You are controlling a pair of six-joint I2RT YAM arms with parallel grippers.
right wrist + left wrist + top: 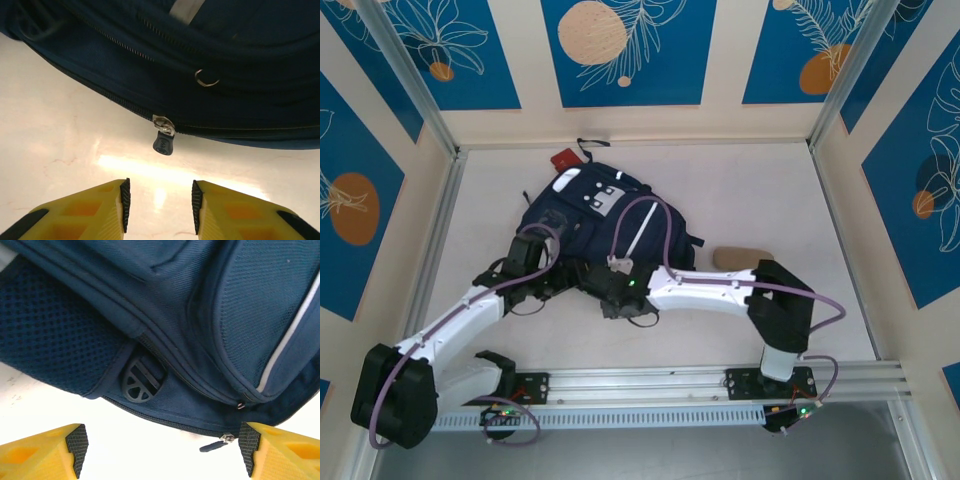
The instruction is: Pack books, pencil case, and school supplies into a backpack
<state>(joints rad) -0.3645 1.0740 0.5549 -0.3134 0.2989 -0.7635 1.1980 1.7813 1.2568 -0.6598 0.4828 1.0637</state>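
1. The backpack (pixel 582 228) lies flat near the middle of the tabletop (pixel 750 195), its white-grey patches toward the far wall and its near edge facing the two arms.
2. The left end effector (pixel 160 446) is just off the backpack's near-left edge. Its yellow fingers (pixel 47 452) stand wide apart with nothing between them, only bare tabletop below.
3. In the left wrist view a mesh side pocket (pixel 55 340) fills the left part. A round black plastic buckle (pixel 142 383) sits beside it, and a small dark zipper pull (pixel 212 444) hangs at the hem close to the right fingertip.
4. The right end effector (pixel 159 205) is just beside the backpack's near edge, right of the left one. Its jaws are partly apart and hold nothing (the gap between the black pads is plain to see).
5. Straight ahead of that gap a dark zipper tab (pixel 163 143) hangs from its silver slider, apart from both fingertips. A small metal ring (pixel 206 79) sits higher on the fabric.
6. A red item (pixel 564 158) lies touching the backpack's far end, and a tan object (pixel 741 257) rests on the tabletop to the right, apart from the bag.
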